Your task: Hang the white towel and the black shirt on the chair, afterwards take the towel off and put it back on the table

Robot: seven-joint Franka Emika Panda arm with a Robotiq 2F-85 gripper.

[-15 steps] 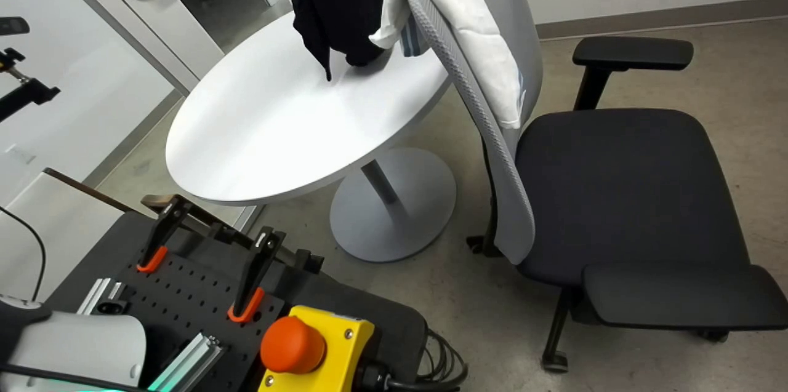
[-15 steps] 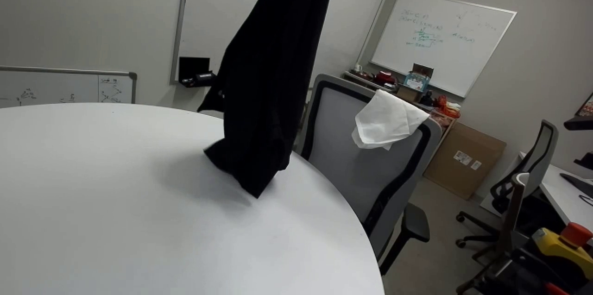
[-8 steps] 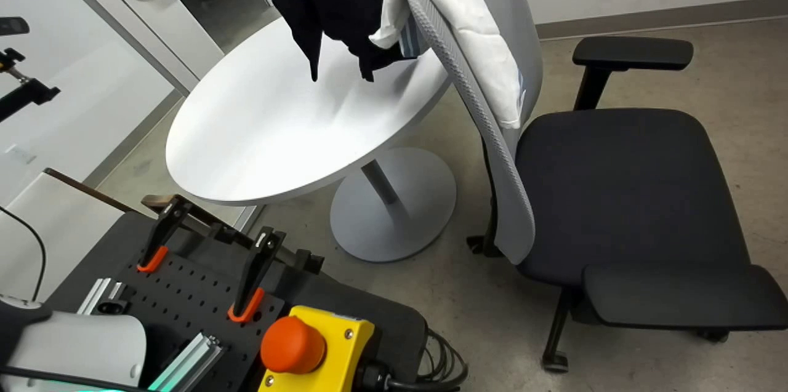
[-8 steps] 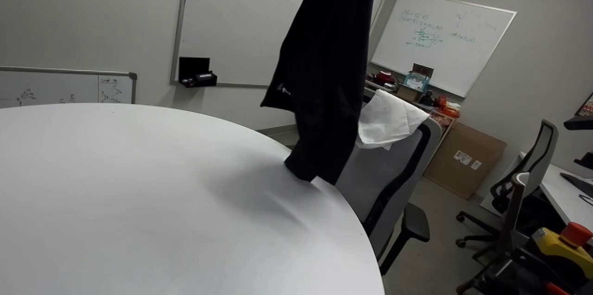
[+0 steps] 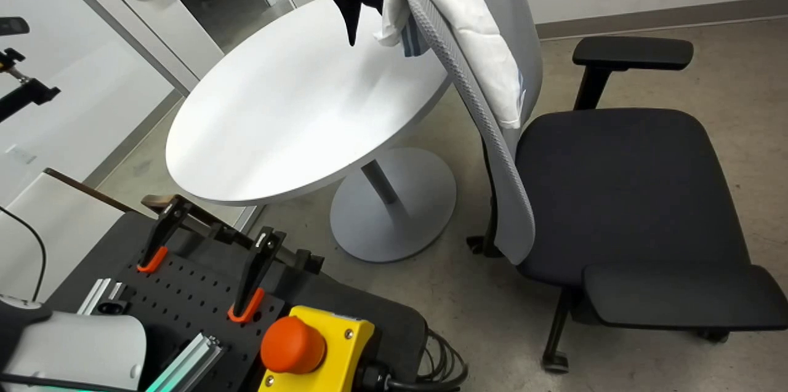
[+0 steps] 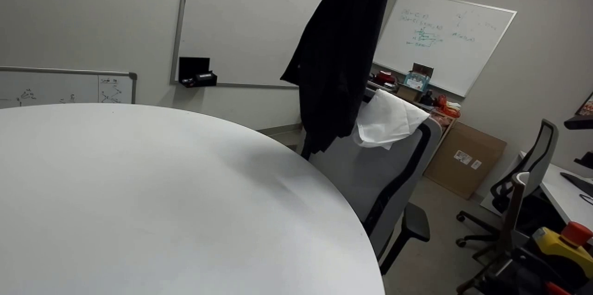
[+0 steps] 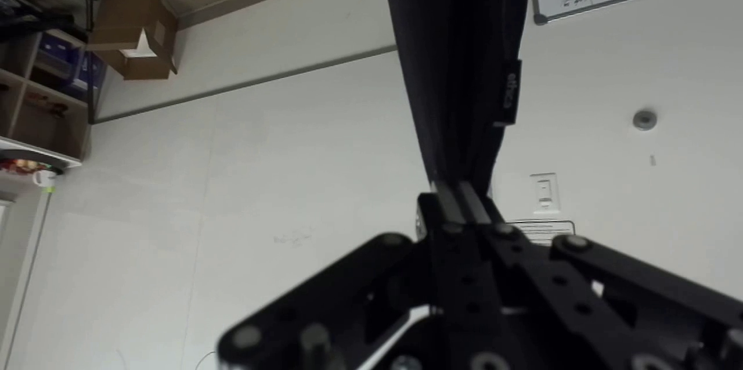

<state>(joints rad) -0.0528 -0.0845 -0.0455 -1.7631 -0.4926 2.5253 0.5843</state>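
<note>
The black shirt [image 7: 458, 56] hangs from my gripper [image 7: 462, 203], whose fingers are pinched together on its cloth in the wrist view. Both exterior views miss the gripper and the upper end of the shirt. In an exterior view the shirt [image 6: 340, 63] dangles above the rim of the round white table [image 6: 162, 202], overlapping the left top corner of the chair back [image 6: 347, 184]. Draped over that back's top edge is the white towel [image 5: 468, 23], blue stripes on its hanging end. Shirt and towel [image 6: 387, 121] overlap in view; whether they touch I cannot tell.
The chair's black armrest [image 5: 633, 53] sticks out beside the seat [image 5: 628, 189]. A dark bench with clamps [image 5: 255, 272] and a yellow box with a red-orange button [image 5: 292, 344] stands in the foreground. Farther off are another chair [image 6: 533, 165] and a cardboard sheet [image 6: 465, 158].
The shirt has swung away from over the table toward the chair back, and its lower end has lifted off the tabletop. Towel, chair and table look practically unmoved.
</note>
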